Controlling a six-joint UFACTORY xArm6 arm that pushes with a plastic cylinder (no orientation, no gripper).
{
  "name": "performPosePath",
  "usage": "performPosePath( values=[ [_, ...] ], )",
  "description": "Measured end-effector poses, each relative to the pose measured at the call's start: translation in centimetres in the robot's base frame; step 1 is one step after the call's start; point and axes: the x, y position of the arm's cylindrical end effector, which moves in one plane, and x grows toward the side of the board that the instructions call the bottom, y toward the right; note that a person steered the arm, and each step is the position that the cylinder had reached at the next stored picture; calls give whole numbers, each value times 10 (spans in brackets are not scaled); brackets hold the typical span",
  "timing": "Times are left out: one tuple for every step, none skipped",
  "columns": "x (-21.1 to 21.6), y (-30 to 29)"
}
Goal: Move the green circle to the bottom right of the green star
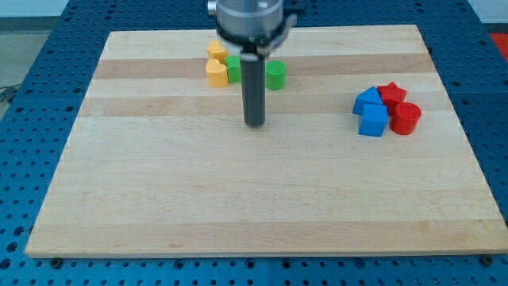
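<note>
Two green blocks sit near the table's (238, 199) top edge. One, the green circle (275, 75), shows just right of my rod. The other green block (232, 69) peeks out on the rod's left, its shape hidden. Two yellow blocks (215, 67) touch it. My tip (254, 124) rests a little below them all, touching nothing. No claw here, just the rod. Blue (370, 112) and red blocks (399, 107) huddle far right.

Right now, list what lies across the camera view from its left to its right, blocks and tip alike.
Yellow blocks → green block partly behind the rod → my tip → green circle → blue blocks → red blocks. Within each pair the blocks overlap, so I leave their order open.
</note>
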Motion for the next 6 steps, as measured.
performPosePath(
  values=[
    [-3, 0],
    [-53, 0],
    [-83, 0],
    [-121, 0],
    [-136, 0],
    [-142, 9]
  ],
)
